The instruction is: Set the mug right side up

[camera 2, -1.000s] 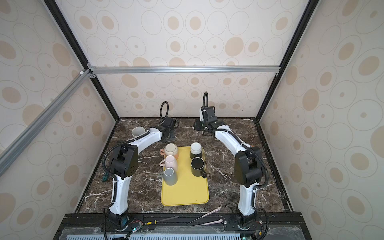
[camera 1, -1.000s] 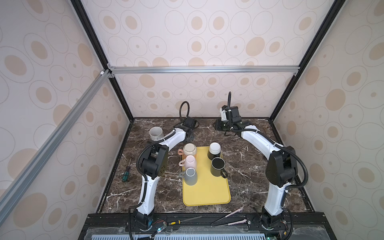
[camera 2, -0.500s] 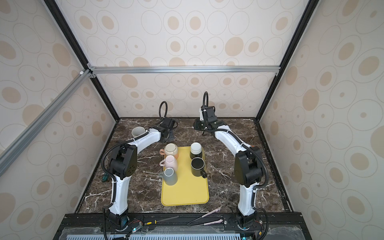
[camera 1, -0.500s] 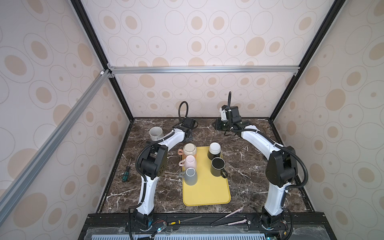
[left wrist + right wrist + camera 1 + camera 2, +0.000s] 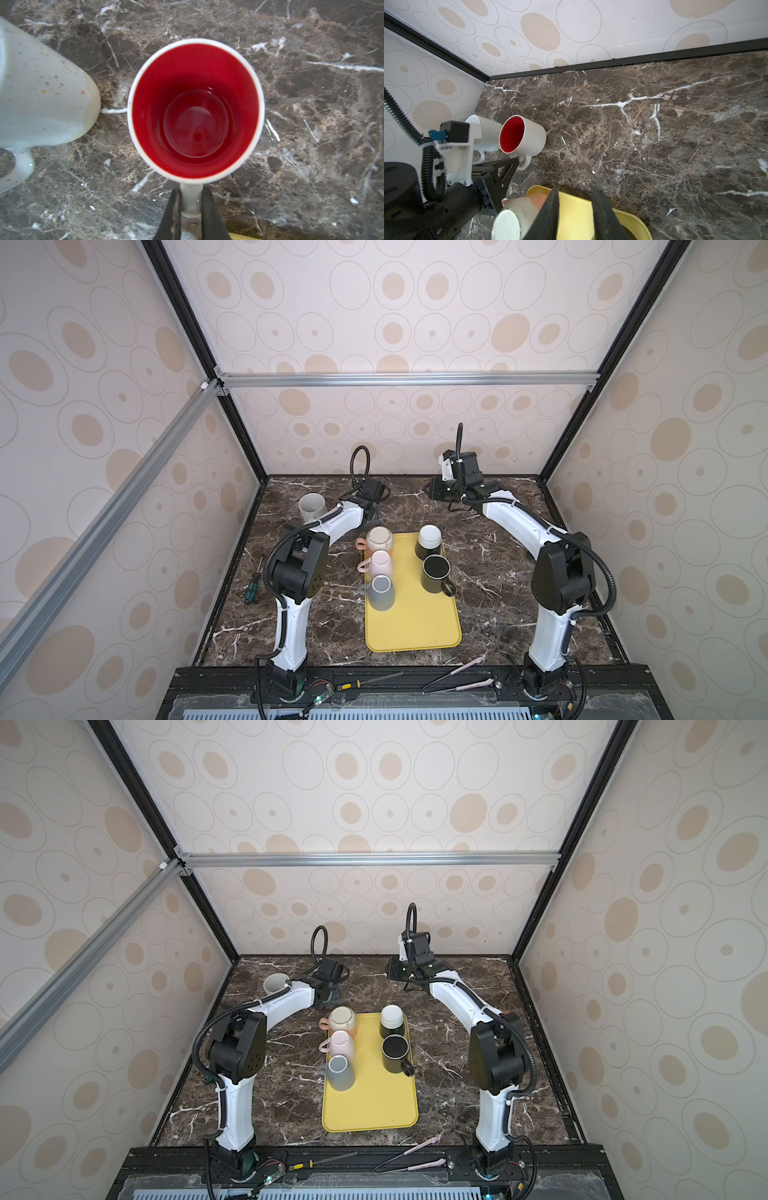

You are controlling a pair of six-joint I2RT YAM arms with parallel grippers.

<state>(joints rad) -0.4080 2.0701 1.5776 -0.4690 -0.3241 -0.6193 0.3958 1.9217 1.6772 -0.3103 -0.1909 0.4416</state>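
A white mug with a red inside [image 5: 195, 108] stands on the marble with its mouth up toward the left wrist camera. My left gripper [image 5: 191, 194] is shut on its white handle [image 5: 191, 200], one black finger on each side. The right wrist view shows the same mug [image 5: 527, 135] beside the left gripper's finger [image 5: 506, 166]. In both top views the mug is hidden under the left gripper [image 5: 374, 512] [image 5: 332, 996]. My right gripper [image 5: 574, 192] hangs open and empty over the far end of the yellow tray [image 5: 577, 209], and shows at the back [image 5: 452, 507].
A speckled white mug [image 5: 312, 507] [image 5: 41, 93] stands upright close beside the red-lined one. The yellow tray [image 5: 415, 626] holds several mugs: a beige-orange one [image 5: 380, 541], pink [image 5: 380, 564], grey [image 5: 380, 592], white-black [image 5: 430, 540] and an upright black one [image 5: 436, 572]. A screwdriver [image 5: 251, 593] lies at the left.
Hardly anything differs in the top views: my left arm has moved a little to the left, while my right arm, the speckled mug and the tray's mugs stay where they were.
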